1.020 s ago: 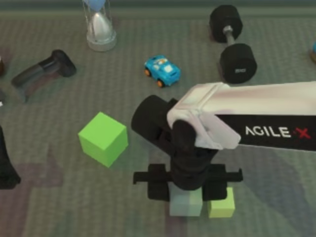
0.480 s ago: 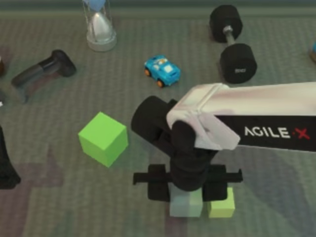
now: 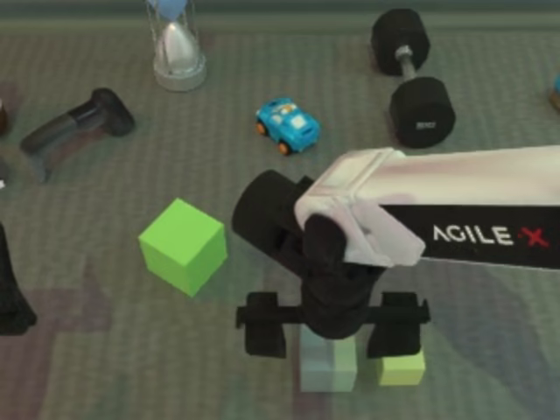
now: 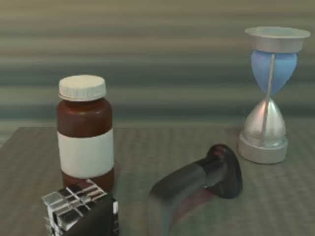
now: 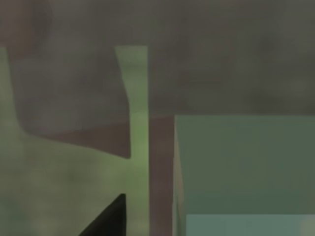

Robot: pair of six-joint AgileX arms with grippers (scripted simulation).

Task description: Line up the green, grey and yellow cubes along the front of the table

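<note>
Straddling the pale grey-mint matte cube (image 3: 328, 366) at the tabletop's (image 3: 105, 350) 6 o'clock edge, right gripper (image 3: 331, 325) jaws apart, apparently not touching. Small yellow-green cube (image 3: 401, 367) at its 3 o'clock; large lime-green cube (image 3: 183, 246) at 10 o'clock.

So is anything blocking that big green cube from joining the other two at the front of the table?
Nothing visible lies on the table between the green cube and the spot left of the grey cube. The right gripper hangs open over the grey cube, its left finger above that spot. The yellow cube sits on the far side.
</note>
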